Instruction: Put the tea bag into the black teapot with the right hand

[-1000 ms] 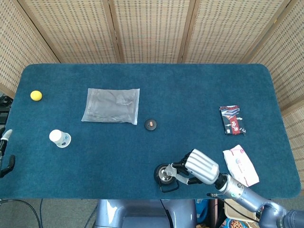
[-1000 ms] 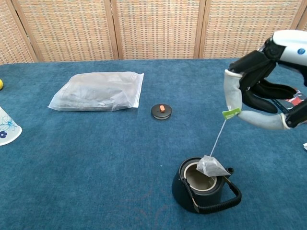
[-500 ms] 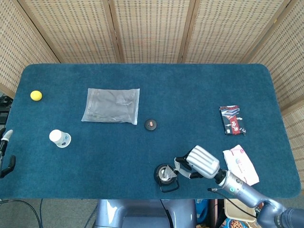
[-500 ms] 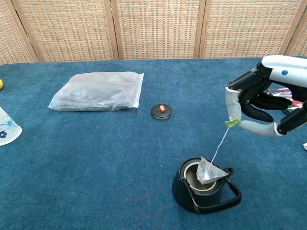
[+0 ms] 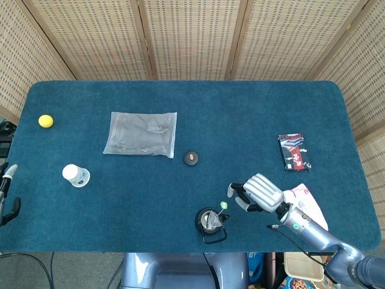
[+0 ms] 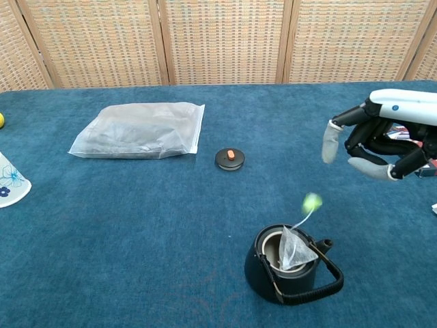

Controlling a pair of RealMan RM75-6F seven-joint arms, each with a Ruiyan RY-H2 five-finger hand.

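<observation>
**Right hand spread beside the teapot, tea bag sitting in its mouth**

Right hand (image 6: 369, 147) hangs above the blue table (image 5: 240, 114), to the right of the black teapot (image 6: 290, 266) and apart from it, with its fingers spread and nothing between them. The tea bag (image 6: 295, 247) rests in the open mouth of the teapot, its upper part showing above the rim. Its string rises from the bag to a small green tag (image 6: 312, 201), which appears blurred in the air above the pot, clear of the hand. The teapot stands near the front edge of the table with its handle lying toward the front right.

Left hand (image 5: 7, 195) shows only at the left border of the head view, off the table; whether its fingers are apart or closed cannot be told.

Farther back on the cloth lie the teapot lid (image 5: 190, 157) with an orange knob, a clear plastic pouch (image 5: 141, 133), a white paper cup (image 5: 75, 175) standing upside down with a blue flower print, and a yellow ball (image 5: 46, 121). On the right side lie a dark packet (image 5: 294, 152) and a white packet (image 5: 305, 208) with pink printing; the writing on both is too small to read.
</observation>
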